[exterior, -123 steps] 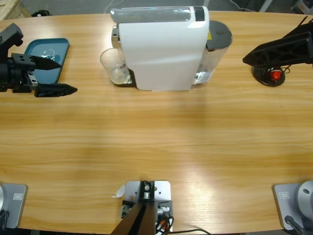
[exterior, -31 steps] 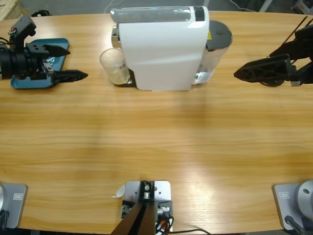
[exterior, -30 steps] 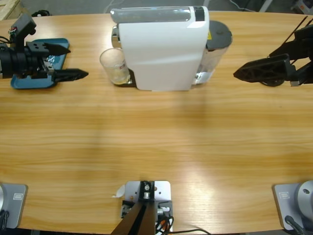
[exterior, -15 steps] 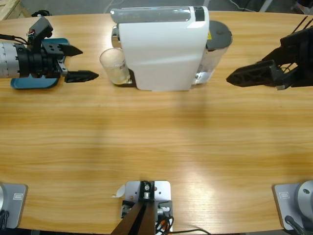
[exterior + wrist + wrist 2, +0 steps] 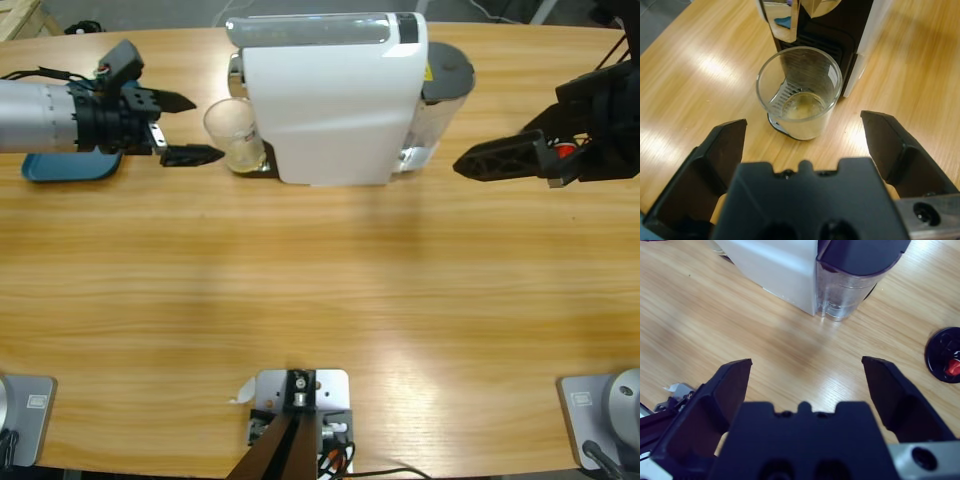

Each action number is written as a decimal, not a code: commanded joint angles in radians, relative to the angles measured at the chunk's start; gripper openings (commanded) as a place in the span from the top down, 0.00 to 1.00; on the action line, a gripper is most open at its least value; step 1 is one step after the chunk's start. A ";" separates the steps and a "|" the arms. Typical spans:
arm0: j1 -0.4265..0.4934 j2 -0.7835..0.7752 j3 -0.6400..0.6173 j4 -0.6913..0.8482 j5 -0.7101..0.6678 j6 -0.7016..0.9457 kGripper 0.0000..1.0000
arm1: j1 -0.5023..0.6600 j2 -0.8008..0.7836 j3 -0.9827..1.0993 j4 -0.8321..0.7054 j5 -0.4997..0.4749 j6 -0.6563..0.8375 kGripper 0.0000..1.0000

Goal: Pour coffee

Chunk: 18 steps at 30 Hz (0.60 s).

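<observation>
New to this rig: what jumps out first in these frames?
The big white coffee machine at the table's far edge, middle, dominates. At its left end a small clear glass cup stands under the spout, holding a thin layer of pale yellowish coffee. The left gripper, jaws wide open, points at that cup from the left; the right gripper, also open, faces the machine's clear water tank.

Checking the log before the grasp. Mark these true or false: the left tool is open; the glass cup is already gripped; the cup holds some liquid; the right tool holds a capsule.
1. The left tool is open. True.
2. The glass cup is already gripped. False: it stands at the coffee machine, ahead of the jaws, untouched.
3. The cup holds some liquid. True: a little pale coffee lies at the bottom.
4. The right tool holds a capsule. False: it is open, nothing between its jaws.
</observation>
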 commanded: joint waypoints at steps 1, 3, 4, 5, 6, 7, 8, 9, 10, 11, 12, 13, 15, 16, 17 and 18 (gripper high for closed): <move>-0.007 0.105 -0.042 -0.029 -0.040 0.007 0.00 | 0.010 0.056 0.032 -0.016 0.024 0.012 0.00; -0.006 0.113 -0.048 -0.036 -0.040 0.007 0.00 | 0.010 0.058 0.032 -0.016 0.026 0.012 0.00; -0.007 0.117 -0.052 -0.036 -0.041 0.007 0.00 | 0.010 0.059 0.032 -0.016 0.026 0.012 0.00; -0.007 0.120 -0.055 -0.036 -0.044 0.007 0.00 | 0.010 0.060 0.032 -0.016 0.026 0.012 0.00; -0.007 0.123 -0.057 -0.036 -0.046 0.007 0.00 | 0.010 0.062 0.032 -0.017 0.026 0.012 0.00; -0.007 0.126 -0.059 -0.036 -0.049 0.007 0.00 | 0.010 0.063 0.032 -0.017 0.027 0.012 0.00; -0.008 0.130 -0.061 -0.037 -0.052 0.007 0.00 | 0.010 0.064 0.032 -0.018 0.028 0.012 0.00; -0.008 0.134 -0.065 -0.037 -0.056 0.007 0.00 | 0.010 0.066 0.032 -0.019 0.028 0.012 0.00; -0.008 0.137 -0.068 -0.037 -0.059 0.006 0.00 | 0.010 0.067 0.032 -0.019 0.028 0.012 0.00; -0.008 0.139 -0.072 -0.037 -0.061 0.006 0.00 | 0.010 0.069 0.033 -0.021 0.029 0.012 0.00; -0.009 0.141 -0.076 -0.037 -0.062 0.006 0.00 | 0.010 0.070 0.035 -0.025 0.030 0.012 0.00; -0.009 0.144 -0.081 -0.037 -0.062 0.004 0.00 | 0.010 0.071 0.037 -0.028 0.031 0.013 0.00; -0.010 0.149 -0.090 -0.037 -0.063 0.004 0.00 | 0.010 0.075 0.038 -0.036 0.036 0.013 0.00; -0.010 0.152 -0.094 -0.037 -0.063 0.004 0.00 | 0.010 0.077 0.038 -0.037 0.037 0.013 0.00; -0.010 0.156 -0.097 -0.037 -0.062 0.004 0.00 | 0.010 0.078 0.038 -0.039 0.038 0.013 0.00; -0.012 0.158 -0.099 -0.037 -0.062 0.004 0.00 | 0.010 0.079 0.038 -0.041 0.039 0.013 0.00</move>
